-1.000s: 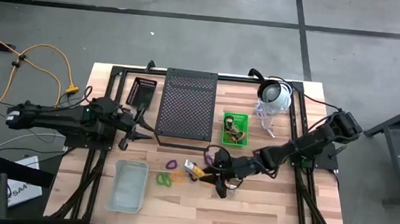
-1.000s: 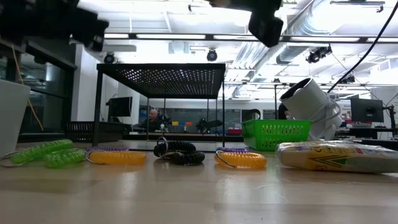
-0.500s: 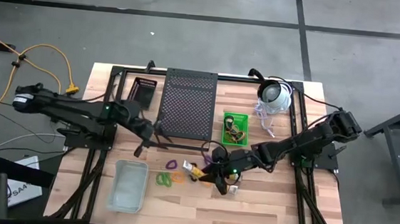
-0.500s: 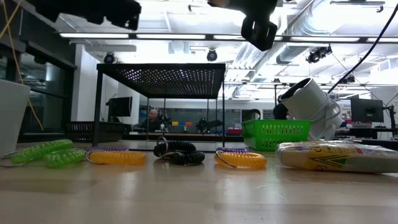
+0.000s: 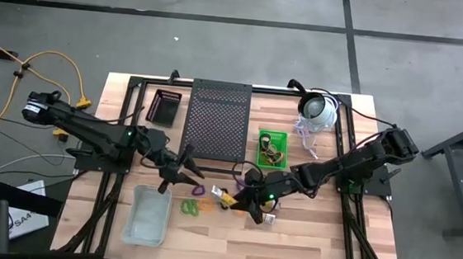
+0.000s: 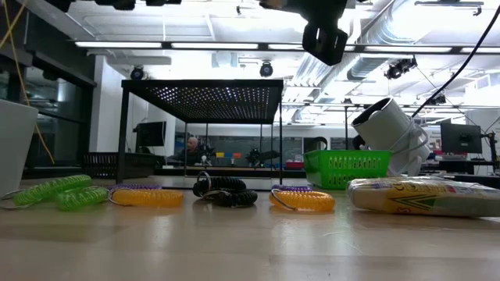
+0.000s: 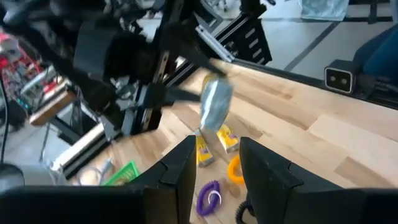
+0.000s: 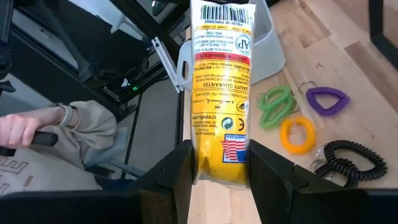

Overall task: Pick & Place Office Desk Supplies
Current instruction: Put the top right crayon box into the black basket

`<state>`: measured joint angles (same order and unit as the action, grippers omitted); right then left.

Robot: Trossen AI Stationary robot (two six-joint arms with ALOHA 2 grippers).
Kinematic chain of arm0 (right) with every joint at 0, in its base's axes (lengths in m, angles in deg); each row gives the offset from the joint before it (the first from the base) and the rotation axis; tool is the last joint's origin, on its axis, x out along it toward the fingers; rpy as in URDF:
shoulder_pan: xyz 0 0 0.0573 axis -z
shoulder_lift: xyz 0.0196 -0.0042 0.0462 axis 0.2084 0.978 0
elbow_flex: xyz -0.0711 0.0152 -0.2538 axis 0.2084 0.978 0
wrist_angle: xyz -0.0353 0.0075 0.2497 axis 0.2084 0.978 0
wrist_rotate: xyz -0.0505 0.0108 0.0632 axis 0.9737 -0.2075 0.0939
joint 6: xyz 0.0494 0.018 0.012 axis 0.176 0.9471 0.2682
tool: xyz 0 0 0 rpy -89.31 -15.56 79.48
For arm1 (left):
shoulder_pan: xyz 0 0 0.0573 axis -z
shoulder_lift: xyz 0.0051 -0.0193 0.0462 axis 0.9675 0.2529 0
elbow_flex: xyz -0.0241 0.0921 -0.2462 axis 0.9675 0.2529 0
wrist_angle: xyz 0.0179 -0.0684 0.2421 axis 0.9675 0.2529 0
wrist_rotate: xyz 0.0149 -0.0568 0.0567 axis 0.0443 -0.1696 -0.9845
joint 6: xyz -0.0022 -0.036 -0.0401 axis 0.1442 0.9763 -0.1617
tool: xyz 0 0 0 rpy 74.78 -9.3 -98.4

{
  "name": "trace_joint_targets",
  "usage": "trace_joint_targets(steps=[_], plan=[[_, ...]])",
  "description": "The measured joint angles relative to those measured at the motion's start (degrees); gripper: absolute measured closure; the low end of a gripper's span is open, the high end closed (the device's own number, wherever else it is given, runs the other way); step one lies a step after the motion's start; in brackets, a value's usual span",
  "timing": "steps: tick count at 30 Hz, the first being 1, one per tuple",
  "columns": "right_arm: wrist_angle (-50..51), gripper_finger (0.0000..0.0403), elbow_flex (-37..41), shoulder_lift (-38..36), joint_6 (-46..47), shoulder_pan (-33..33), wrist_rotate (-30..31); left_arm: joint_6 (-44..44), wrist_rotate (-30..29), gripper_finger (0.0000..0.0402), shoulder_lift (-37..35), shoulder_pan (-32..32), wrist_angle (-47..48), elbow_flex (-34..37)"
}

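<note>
Above the table, high view: left gripper (image 5: 180,168) hangs over the bare boards between the black mesh stand (image 5: 216,118) and the clear tray (image 5: 148,214), fingers parted, holding nothing. Right gripper (image 5: 238,200) hangs well above the table's middle, clenched on a yellow-and-white packet (image 5: 226,198). Green coil loops (image 5: 190,206) and a purple loop (image 5: 198,190) lie just beside it, toward the tray. Green basket (image 5: 272,149) stands beside the mesh stand with some items inside, too small to tell. White dome device (image 5: 319,110) stands at the far right corner; small black tray (image 5: 164,106) at the far left.

Low view: along the tabletop, one beside another, green coil loops (image 6: 51,192), an orange loop (image 6: 146,197) with purple behind it, a black coil loop (image 6: 225,191), a second orange loop (image 6: 303,200), then a second packet (image 6: 423,196) lying flat. Green basket (image 6: 346,168) and dome device (image 6: 389,134) stand behind.

Left wrist view: own fingers (image 7: 179,174) apart, empty; beyond them the other arm holds its packet (image 7: 214,104) above the boards, with two further packets (image 7: 214,144), an orange loop (image 7: 234,168) and purple loop (image 7: 209,195) on the wood.

Right wrist view: packet (image 8: 221,87) gripped endwise between the fingers (image 8: 171,171); green (image 8: 274,104), purple (image 8: 328,100), orange (image 8: 297,134) and black (image 8: 348,158) loops lie on the boards. A person's sleeve and hand (image 8: 22,129) show off the table's edge.
</note>
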<state>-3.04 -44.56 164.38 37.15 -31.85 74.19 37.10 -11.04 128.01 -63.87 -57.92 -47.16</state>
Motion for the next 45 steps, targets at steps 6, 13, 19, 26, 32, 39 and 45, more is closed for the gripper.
trace_joint_targets(steps=[6,13,19,26,32,39,45], plan=[[0.0,0.0275,0.0,0.0,-0.1,0.9,-0.3,-0.5,-1.5,0.0284,0.0,0.3,-1.0,0.0],[-1.6,0.0275,0.0,0.0,-1.7,3.1,-2.9,-0.5,-1.3,0.0284,0.0,-0.9,-1.4,0.0],[-1.8,0.0275,0.0,0.0,-3.1,5.0,-5.0,-1.4,-1.1,0.0284,0.0,-0.9,-1.5,0.0],[-1.9,0.0275,0.0,0.0,-4.2,6.5,-6.3,-3.0,-1.1,0.0284,0.0,-0.9,-2.1,0.0],[-3.5,0.0275,0.0,0.0,-5.6,6.9,-7.5,-3.1,-1.4,0.0284,0.0,-2.1,-2.8,0.0],[-4.1,0.0275,0.0,0.0,-6.2,6.9,-7.6,-2.3,1.3,0.0284,0.0,-4.0,-2.9,0.0],[-4.1,0.0275,0.0,0.0,-6.3,6.9,-7.5,-0.9,2.1,0.0283,0.0,-4.7,-2.9,0.0]])
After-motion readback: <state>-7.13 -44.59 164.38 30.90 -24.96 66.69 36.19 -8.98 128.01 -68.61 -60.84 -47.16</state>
